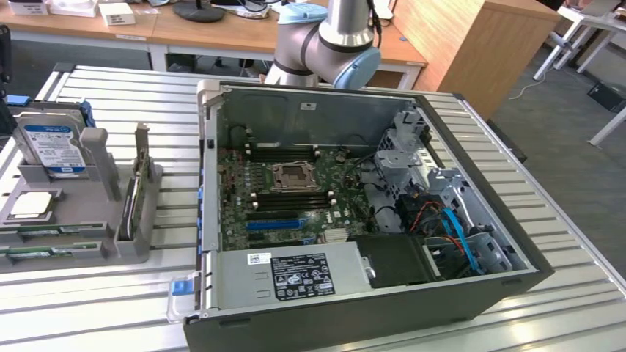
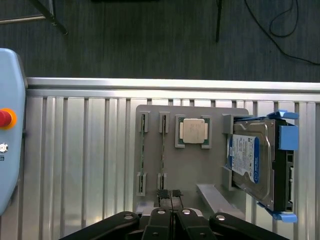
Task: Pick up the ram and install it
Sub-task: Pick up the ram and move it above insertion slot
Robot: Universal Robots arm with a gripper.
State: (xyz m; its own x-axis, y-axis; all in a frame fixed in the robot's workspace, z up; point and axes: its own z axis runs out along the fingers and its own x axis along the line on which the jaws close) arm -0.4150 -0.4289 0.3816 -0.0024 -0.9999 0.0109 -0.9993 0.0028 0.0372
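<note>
Closed gripper near ram (image 2: 163,150) in holder (image 2: 192,167); tall HDD (image 2: 245,157) off to side, CPU (image 2: 193,131) betw.

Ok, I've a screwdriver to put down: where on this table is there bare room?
Bare slats of the table: the front corner at the exterior view's left, between the holder and the case; also the strip beside the case at the view's right. Crowded: inside the case and on the holder, with its drive.

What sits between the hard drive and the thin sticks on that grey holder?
A square silver processor chip, flat in its own pocket of the holder, in the wrist view.
</note>
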